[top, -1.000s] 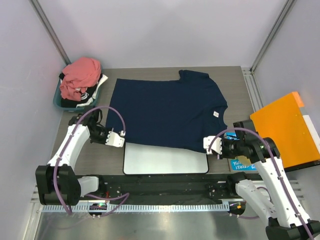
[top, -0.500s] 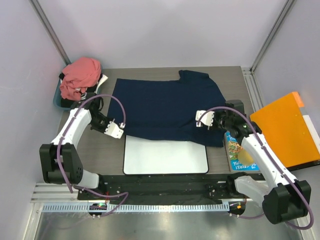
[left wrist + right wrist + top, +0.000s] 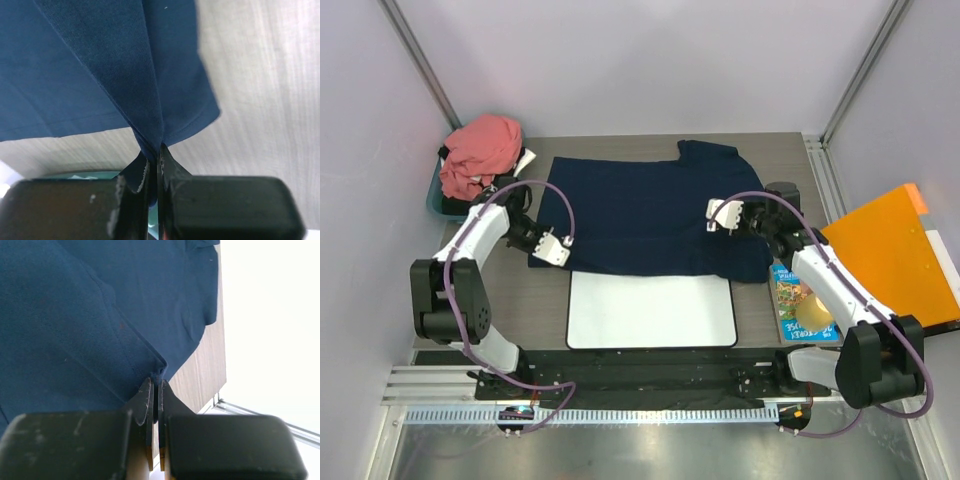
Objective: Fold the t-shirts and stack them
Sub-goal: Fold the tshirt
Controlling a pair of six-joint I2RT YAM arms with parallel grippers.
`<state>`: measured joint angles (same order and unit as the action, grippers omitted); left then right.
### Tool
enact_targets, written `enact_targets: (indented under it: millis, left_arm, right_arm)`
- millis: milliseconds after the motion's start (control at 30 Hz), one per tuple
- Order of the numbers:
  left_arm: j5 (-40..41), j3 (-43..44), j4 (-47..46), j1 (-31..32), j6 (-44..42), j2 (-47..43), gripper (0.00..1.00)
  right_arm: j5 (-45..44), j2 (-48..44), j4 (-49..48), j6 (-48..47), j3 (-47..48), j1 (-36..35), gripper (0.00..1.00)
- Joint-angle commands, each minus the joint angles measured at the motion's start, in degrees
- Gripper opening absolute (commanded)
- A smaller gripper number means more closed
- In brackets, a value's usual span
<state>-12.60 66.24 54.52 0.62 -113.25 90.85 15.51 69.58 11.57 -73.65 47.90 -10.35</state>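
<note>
The navy blue t-shirt (image 3: 645, 205) lies spread across the middle of the table, its near edge lifted and folded back. My left gripper (image 3: 552, 250) is shut on the shirt's near-left edge; the cloth (image 3: 150, 100) runs up from between the fingers. My right gripper (image 3: 720, 215) is shut on the shirt's near-right edge, pinching a fold (image 3: 157, 371). The salmon-pink t-shirt (image 3: 480, 150) is bunched on top of a bin at the far left.
A white mat (image 3: 652, 312) lies in front of the shirt. A teal bin (image 3: 438, 205) of clothes stands at the far left. An orange panel (image 3: 895, 255) lies at the right edge, a colourful booklet (image 3: 798, 305) beside it.
Both grippers have carried the shirt's near edge away from me, off the white mat and over the shirt body. The booklet at the right is now uncovered.
</note>
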Motion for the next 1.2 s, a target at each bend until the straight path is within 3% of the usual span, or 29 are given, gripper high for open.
enact_targets:
  millis: [0, 233, 400, 433, 500, 533, 567, 633, 667, 800, 900, 933, 1000, 1033, 1067, 1167]
  left_arm:
    - [0.8, 2.0, -7.3, -0.4, -4.0, 2.1, 0.04]
    - [1.4, 5.3, -10.1, -0.4, -3.9, 6.5, 0.07]
    - [2.5, 6.2, -12.2, -0.4, -4.1, 8.6, 0.21]
    - [3.2, 6.2, -13.5, -0.3, -3.6, 9.3, 0.33]
    - [3.9, 5.7, -15.0, 0.3, -2.5, 9.9, 0.36]
    - [4.3, 5.3, -17.8, 0.5, -0.8, 9.9, 0.39]
    - [5.4, 4.7, -19.6, 1.0, 0.1, 9.7, 0.52]
    - [6.5, 1.6, -26.5, 1.5, 2.9, 9.3, 0.70]
    - [7.8, 0.0, -28.1, 1.6, 3.3, 8.6, 0.71]
    - [10.1, -1.4, -33.2, 1.6, 7.8, 6.9, 0.71]
    - [8.2, -1.3, -32.1, 1.6, 10.2, 3.5, 0.71]
    - [7.4, -1.1, -28.9, 1.6, 10.3, 2.6, 0.71]
    - [5.8, -0.7, -24.6, 1.6, 9.0, 0.9, 0.71]
    - [4.9, -0.6, -20.0, 1.7, 8.3, -0.4, 0.70]
    - [4.4, -0.5, -17.9, 1.5, 7.6, -0.8, 0.70]
    - [2.3, -0.3, -10.5, 1.4, 5.9, -1.3, 0.70]
  right_arm:
    - [-0.7, 1.5, -7.2, -1.1, 3.3, 0.9, 0.01]
    - [-0.1, 5.1, -10.2, -1.9, 3.7, 1.4, 0.01]
    - [-0.1, 8.9, -15.2, -1.7, 3.1, 1.4, 0.01]
    - [-1.0, 9.7, -19.1, -1.5, 2.6, 1.5, 0.01]
    - [-3.6, 10.8, -26.0, -1.1, -0.2, 0.8, 0.13]
    - [-5.4, 12.2, -34.3, -0.9, -1.5, 0.2, 0.17]
    - [-9.2, 12.9, -38.3, -0.4, -3.8, -0.3, 0.39]
    - [-11.7, 13.9, -41.0, 0.1, -4.3, -0.5, 0.58]
    - [-13.2, 13.7, -40.2, 0.7, -3.9, -0.5, 0.66]
    - [-15.2, 10.5, -33.4, 3.3, -2.3, -0.5, 0.79]
    - [-13.2, 6.1, -22.1, 4.6, 0.4, -0.2, 0.79]
    - [-11.2, 5.0, -10.4, 4.9, 2.0, 0.5, 0.77]
    - [-2.8, 3.1, 4.3, 3.7, 8.9, 1.6, 0.69]
    - [-0.3, 3.1, 18.2, 2.4, 11.1, 2.1, 0.68]
    - [1.2, 3.4, 24.5, 0.4, 14.6, 2.2, 0.61]
    - [4.7, 4.2, 39.6, -4.7, 15.8, 2.1, 0.58]
